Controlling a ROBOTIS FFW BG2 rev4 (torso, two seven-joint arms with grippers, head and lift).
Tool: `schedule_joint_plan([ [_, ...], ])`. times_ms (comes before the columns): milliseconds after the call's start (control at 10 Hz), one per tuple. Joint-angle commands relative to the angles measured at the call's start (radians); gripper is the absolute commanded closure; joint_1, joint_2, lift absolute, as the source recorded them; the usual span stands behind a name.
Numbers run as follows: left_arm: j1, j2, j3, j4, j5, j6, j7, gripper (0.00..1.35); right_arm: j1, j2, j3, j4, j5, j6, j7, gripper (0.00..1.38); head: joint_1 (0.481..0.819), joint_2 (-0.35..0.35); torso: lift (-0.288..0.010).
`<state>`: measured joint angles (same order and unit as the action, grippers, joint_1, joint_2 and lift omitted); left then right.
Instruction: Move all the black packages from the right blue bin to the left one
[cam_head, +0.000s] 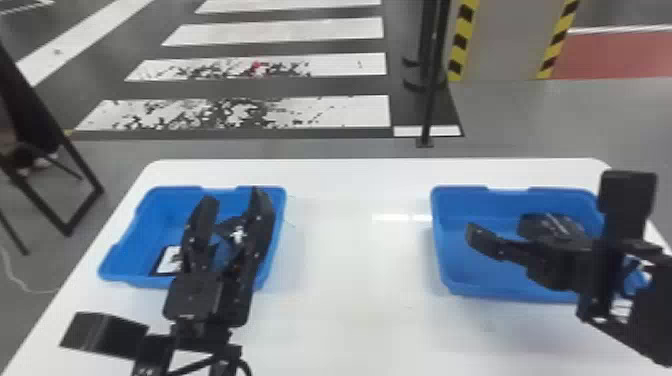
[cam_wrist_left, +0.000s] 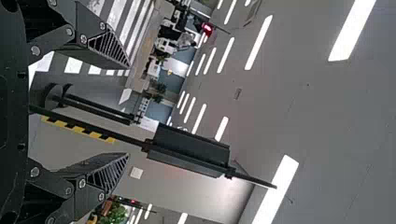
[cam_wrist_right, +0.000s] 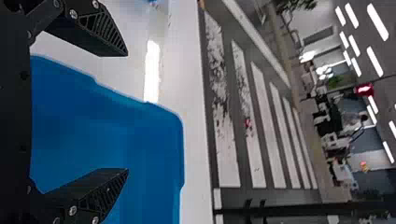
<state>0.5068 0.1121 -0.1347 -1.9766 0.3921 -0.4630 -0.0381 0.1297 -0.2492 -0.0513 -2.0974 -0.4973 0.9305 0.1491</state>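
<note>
**Black package with white label lies in the left bin, both grippers open**

One black package (cam_head: 169, 259) is in the near part of the left blue bin (cam_head: 114, 255). It looks flat, with straight edges and a big white label carrying dark marks. Another dark piece (cam_head: 229, 227) with small white marks shows through the gap of the left gripper (cam_head: 231, 196), which is open over this bin, holding nothing. The right gripper (cam_head: 495, 231) is open and empty too, at the right blue bin (cam_head: 462, 290). Just there is a dark rounded form (cam_head: 550, 225); I cannot tell if it is package or gripper.

The bins seem to be of smooth plastic, with rounded corners and rims that dip. The fingers are matt black, tapered, ribbed inside.

The counter (cam_head: 350, 310) is white and glossy, reflecting a bright strip. Behind it, the grey floor has worn white stripes (cam_head: 310, 27), and a pillar (cam_head: 505, 40) has yellow-black edges.
</note>
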Motion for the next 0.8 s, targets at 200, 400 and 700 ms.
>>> schedule_joint_plan([
  [200, 0.009, 0.005, -0.005, -0.003, 0.003, -0.003, -0.006, 0.41, -0.113, 0.002, -0.056, 0.037, 0.150, 0.289, -0.094, 0.15, 0.695, -0.041, -0.140],
  [400, 0.009, 0.006, -0.005, -0.003, 0.003, 0.006, -0.011, 0.41, -0.201, 0.002, -0.054, 0.130, 0.188, 0.306, -0.105, 0.15, 0.695, -0.088, -0.140],
  [700, 0.011, 0.006, -0.001, 0.000, -0.003, 0.021, -0.012, 0.41, -0.272, -0.002, -0.030, 0.179, 0.200, 0.353, -0.161, 0.15, 0.695, -0.113, -0.140],
])
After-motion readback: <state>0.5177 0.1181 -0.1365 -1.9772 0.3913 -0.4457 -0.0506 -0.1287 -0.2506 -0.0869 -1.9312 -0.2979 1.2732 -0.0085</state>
